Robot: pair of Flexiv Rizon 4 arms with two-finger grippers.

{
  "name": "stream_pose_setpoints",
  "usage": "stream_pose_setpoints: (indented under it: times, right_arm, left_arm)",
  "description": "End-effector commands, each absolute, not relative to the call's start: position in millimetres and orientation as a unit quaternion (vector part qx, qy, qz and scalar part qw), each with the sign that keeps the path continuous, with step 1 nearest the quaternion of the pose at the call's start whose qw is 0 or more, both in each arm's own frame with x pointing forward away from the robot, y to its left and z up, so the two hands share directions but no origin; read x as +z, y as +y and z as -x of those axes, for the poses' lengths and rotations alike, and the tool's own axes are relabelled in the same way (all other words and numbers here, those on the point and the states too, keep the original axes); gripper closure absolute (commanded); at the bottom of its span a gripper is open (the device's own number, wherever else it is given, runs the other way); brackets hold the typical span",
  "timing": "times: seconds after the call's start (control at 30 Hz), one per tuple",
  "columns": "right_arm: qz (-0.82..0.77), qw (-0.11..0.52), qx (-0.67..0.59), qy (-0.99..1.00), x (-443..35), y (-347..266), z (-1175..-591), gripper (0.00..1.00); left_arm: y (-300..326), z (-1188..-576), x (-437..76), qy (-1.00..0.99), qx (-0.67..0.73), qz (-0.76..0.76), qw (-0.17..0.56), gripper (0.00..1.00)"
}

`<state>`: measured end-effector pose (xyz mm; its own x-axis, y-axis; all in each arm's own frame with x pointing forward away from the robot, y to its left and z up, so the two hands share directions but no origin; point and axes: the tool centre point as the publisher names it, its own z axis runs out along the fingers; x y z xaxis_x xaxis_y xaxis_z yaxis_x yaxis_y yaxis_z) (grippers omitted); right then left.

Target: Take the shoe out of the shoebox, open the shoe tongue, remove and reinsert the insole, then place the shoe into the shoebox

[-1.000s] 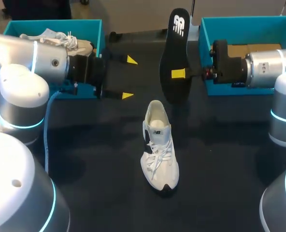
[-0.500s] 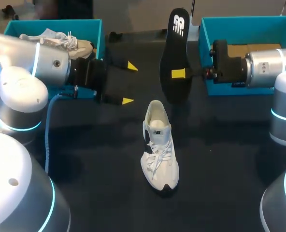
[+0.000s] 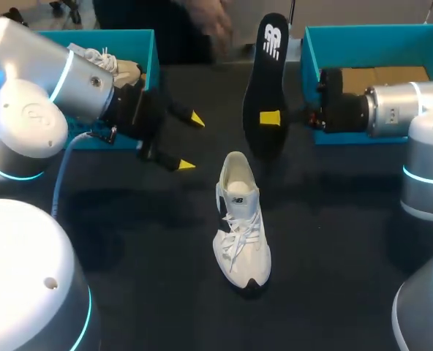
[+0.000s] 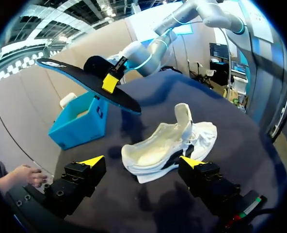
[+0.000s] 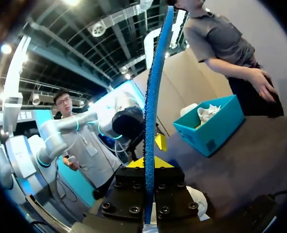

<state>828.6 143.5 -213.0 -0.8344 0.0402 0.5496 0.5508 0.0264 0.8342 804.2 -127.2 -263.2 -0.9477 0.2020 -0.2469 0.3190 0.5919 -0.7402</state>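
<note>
Shoe sits mid-table, heel opening facing the insole, which the right gripper pinches upright just behind it. Left gripper hangs spread and empty nearby; I'd brace the heel with it, then feed the insole in toe-first.

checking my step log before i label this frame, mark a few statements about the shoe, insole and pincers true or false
1. The right pincer is shut on the insole. True.
2. The shoe lies in the right shoebox. False: it stands on the table, outside both boxes.
3. The left pincer is open and holds nothing. True.
4. The insole lies inside the shoe. False: it is held upright in the air, beyond the shoe's heel.
</note>
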Motion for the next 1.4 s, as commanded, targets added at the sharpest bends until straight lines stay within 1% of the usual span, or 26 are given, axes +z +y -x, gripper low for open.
stream_pose_setpoints:
  times: [0.03,0.37,0.53,0.8,1.1,1.4]
  right_arm:
    - [0.207,0.205,-0.669,-0.684,-221,150,-837,1.0]
    - [0.207,0.205,-0.669,-0.684,-221,150,-837,1.0]
    - [0.207,0.205,-0.669,-0.684,-221,150,-837,1.0]
    - [0.191,0.204,-0.674,-0.684,-244,156,-837,1.0]
    - [0.186,0.209,-0.682,-0.676,-262,158,-830,1.0]
    - [0.185,0.227,-0.68,-0.672,-274,167,-831,1.0]
  left_arm:
    - [-128,-798,-270,0.897,-0.414,-0.143,0.06,0.0]
    - [-132,-787,-310,0.916,-0.379,-0.126,0.04,0.0]
    - [-138,-781,-320,0.92,-0.373,-0.116,0.03,0.0]
    - [-144,-779,-341,0.926,-0.364,-0.094,0.027,0.0]
    - [-153,-779,-351,0.93,-0.36,-0.075,0.025,0.0]
    - [-158,-781,-348,0.935,-0.349,-0.064,0.024,0.0]
